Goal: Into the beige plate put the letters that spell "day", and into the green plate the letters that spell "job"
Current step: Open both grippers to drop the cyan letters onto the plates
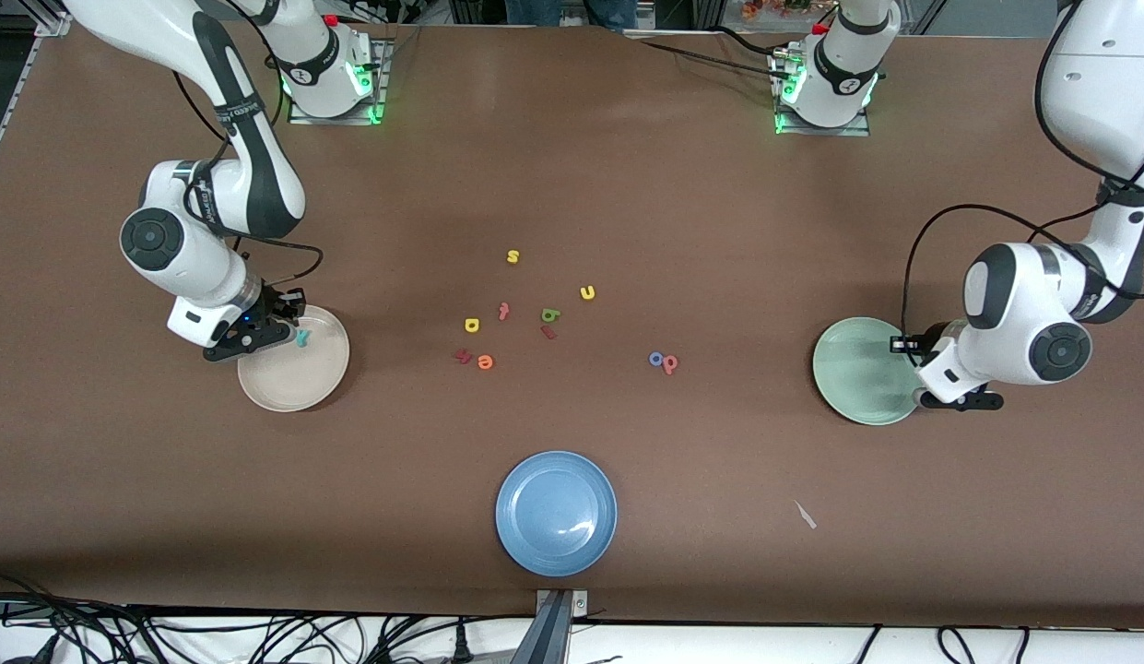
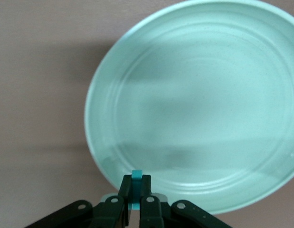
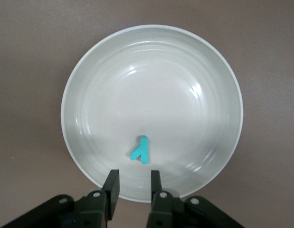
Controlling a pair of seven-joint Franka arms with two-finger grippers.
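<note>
Brown tabletop, item: teal "j" [image 2: 136, 183], which I am holding pinched upright in left gripper [image 2: 136, 199] over green plate [image 2: 199, 104] rim.
Right gripper [image 3: 132, 183] is hanging parted over beige plate [image 3: 80, 90], teal "y" [image 3: 140, 149] lying released just ahead of its fingertips.

high front camera facing the robots, wrist cameras close over plates

Left gripper [image 2: 135, 202] clamped tight; right gripper [image 3: 132, 183] parted, seemingly empty.

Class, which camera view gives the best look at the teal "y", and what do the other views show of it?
The right wrist view: the teal "y" lies unobstructed in the beige plate, past the right gripper. The front view shows it only as a tiny speck beside that gripper. The left wrist view does not show it.
</note>
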